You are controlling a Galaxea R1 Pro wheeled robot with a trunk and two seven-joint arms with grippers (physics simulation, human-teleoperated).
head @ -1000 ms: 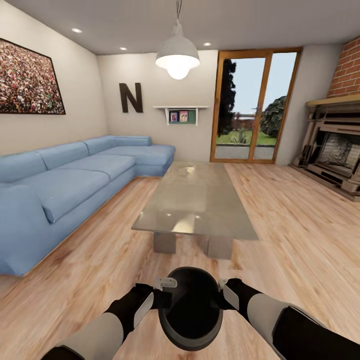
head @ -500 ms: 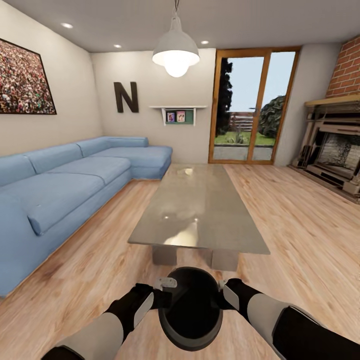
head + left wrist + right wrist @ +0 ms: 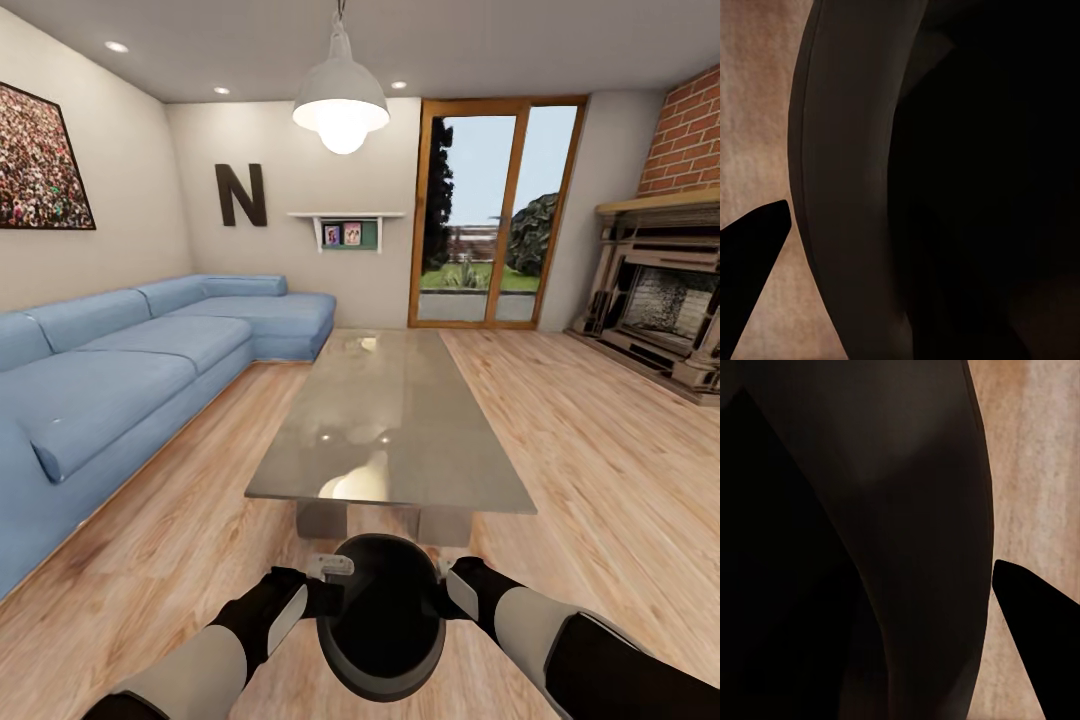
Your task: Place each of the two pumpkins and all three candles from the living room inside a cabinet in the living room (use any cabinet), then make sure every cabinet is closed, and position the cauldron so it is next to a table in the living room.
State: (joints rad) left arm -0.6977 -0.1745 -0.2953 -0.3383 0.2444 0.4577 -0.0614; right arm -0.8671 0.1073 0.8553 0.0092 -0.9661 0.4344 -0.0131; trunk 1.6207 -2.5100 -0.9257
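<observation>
Closer now than a second ago, the low table fills more of the head view, its near edge just beyond the cauldron (image 3: 381,615); the sofa and wall art have slid leftward, so the camera has advanced, while arms and cauldron keep their place in the picture.

Both arms reach forward and bend inward, mirror-like, holding the cauldron between them above the wooden floor (image 3: 600,480). The left pincer (image 3: 327,583) is clamped on the rim at the cauldron's left side, the right pincer (image 3: 442,583) on the rim at its right. The cauldron's wide mouth faces up and its interior looks dark and empty.

From the left wrist camera, the cauldron's curved black wall (image 3: 847,187) sits close, with one dark fingertip (image 3: 750,247) outside it against the floor planks. From the right wrist camera, the same glossy wall (image 3: 922,510) appears, again with one fingertip (image 3: 1031,615) outside. The table's glossy top carries lamp reflections.
</observation>
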